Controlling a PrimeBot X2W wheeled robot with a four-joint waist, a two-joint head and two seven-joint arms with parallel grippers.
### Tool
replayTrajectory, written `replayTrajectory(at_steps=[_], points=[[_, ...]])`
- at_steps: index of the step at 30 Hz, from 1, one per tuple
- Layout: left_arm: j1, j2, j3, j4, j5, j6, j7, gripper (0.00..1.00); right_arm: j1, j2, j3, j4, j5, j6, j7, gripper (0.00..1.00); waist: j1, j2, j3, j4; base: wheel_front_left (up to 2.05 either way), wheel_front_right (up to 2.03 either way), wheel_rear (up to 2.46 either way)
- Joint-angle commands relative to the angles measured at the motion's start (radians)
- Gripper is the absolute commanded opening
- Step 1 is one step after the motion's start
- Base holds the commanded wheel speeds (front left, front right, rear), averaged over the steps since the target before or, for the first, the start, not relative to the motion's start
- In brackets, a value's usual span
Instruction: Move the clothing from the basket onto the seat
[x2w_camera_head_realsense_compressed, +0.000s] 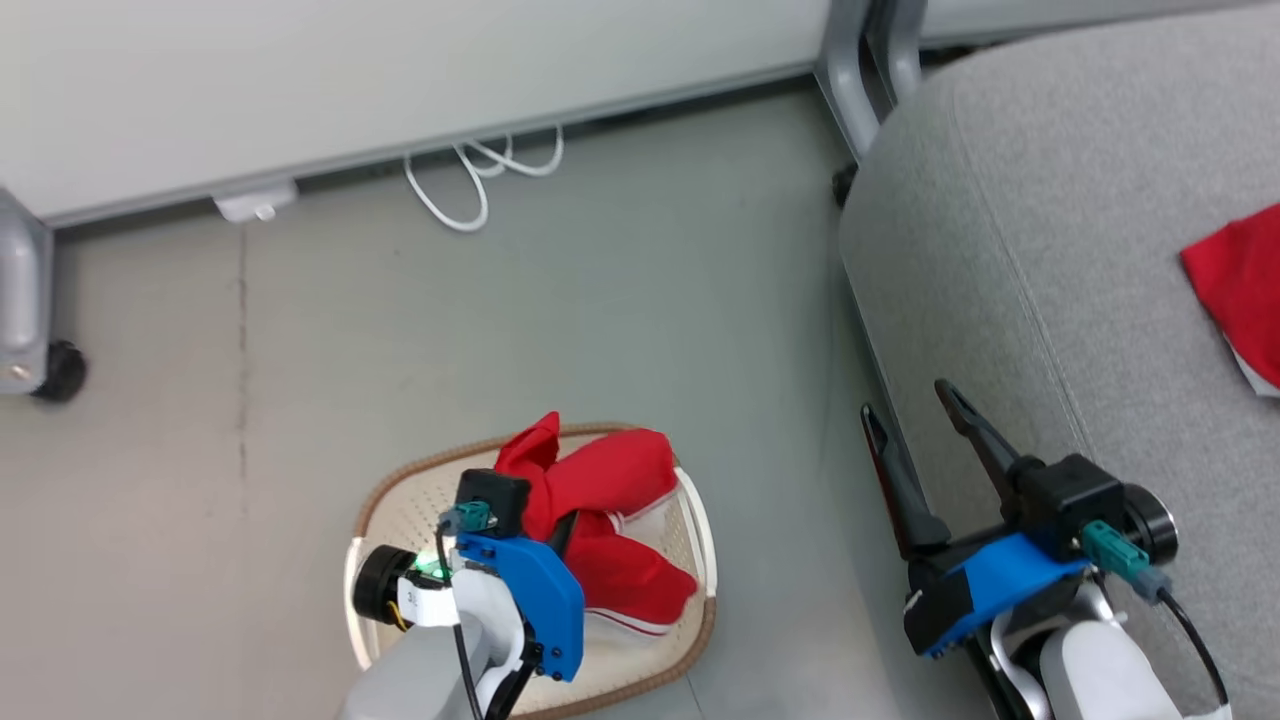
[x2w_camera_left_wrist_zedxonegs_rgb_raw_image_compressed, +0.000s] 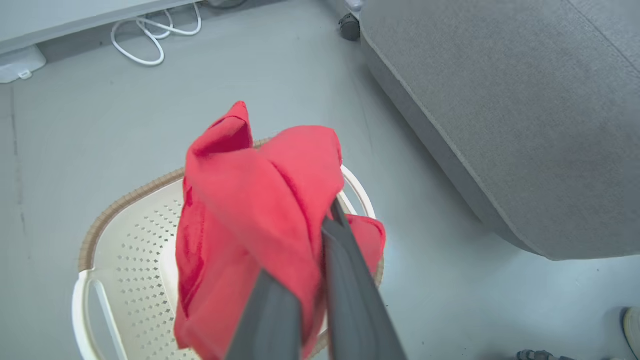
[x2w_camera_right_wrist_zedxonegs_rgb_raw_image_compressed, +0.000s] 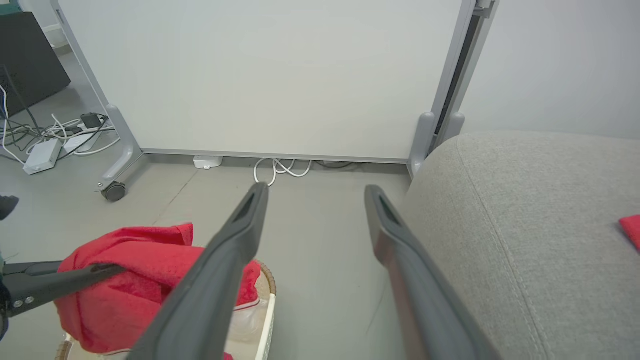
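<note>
**Surface:** smooth grey floor (x2w_camera_head_realsense_compressed: 620, 300), closed at the far side by a white partition panel (x2w_camera_head_realsense_compressed: 400, 80) on a grey castor foot (x2w_camera_head_realsense_compressed: 25, 300). A looped white cable (x2w_camera_head_realsense_compressed: 480, 180) lies at the panel's base.

**Item 1, left:** cream perforated plastic basket with a brown woven-look rim (x2w_camera_head_realsense_compressed: 400, 470), standing on the floor. The left gripper (x2w_camera_left_wrist_zedxonegs_rgb_raw_image_compressed: 315, 235) is over it, jaws clamped together on a bright red fabric garment (x2w_camera_left_wrist_zedxonegs_rgb_raw_image_compressed: 250, 200). The cloth bunches above the rim, and its lower folds hang over the basket. A white striped hem (x2w_camera_head_realsense_compressed: 625, 620) hangs above the basket base.

**Clearance:** open floor separates the basket from the seat.

**Item 2, centre-right:** right gripper (x2w_camera_head_realsense_compressed: 909, 398), fingers spread apart and empty, beside the seat's edge.

**Item 3, right:** large grey fabric-upholstered seat cushion (x2w_camera_head_realsense_compressed: 1050, 250) with a rounded edge and 1 seam. A second red garment (x2w_camera_head_realsense_compressed: 1235, 290) lies on it, cut off by the frame.

**Obscured:** the left gripper's fingertips are buried in cloth. Whether the basket holds 1 garment or 2 cannot be told.
</note>
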Motion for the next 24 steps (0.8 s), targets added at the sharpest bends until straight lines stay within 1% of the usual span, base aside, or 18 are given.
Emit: replayTrajectory(at_steps=[1,7,14,18,24], points=[[0.011,-0.001,-0.016,-0.011,-0.007,-0.008,-0.009,0.0,0.026,-0.005,-0.004,0.001,-0.006,0.0,0.005,1.0,0.0003,-0.0002,-0.075,0.045,0.0,0.0,0.0],[-0.032,-0.001,-0.103,-0.057,-0.016,-0.008,-0.032,0.0,0.076,-0.003,-0.005,0.007,0.006,0.0,0.022,1.0,0.0003,-0.0002,-0.153,0.064,0.0,0.0,0.0],[-0.094,-0.001,-0.18,-0.147,-0.042,-0.008,-0.073,0.0,0.117,0.005,-0.003,0.015,0.017,0.0,0.034,1.0,0.0003,-0.0002,-0.224,0.081,0.0,0.0,0.0],[-0.134,-0.001,-0.22,-0.192,-0.049,0.011,-0.091,0.0,0.132,0.007,-0.001,0.016,0.021,0.0,0.041,1.0,0.0003,-0.0002,-0.251,0.087,0.0,0.0,0.0],[-0.207,0.0,-0.268,-0.272,-0.082,0.026,-0.103,0.0,0.14,0.009,0.0,0.011,0.024,0.0,0.049,1.0,0.0003,-0.0002,-0.264,0.094,0.0,0.0,0.0]])
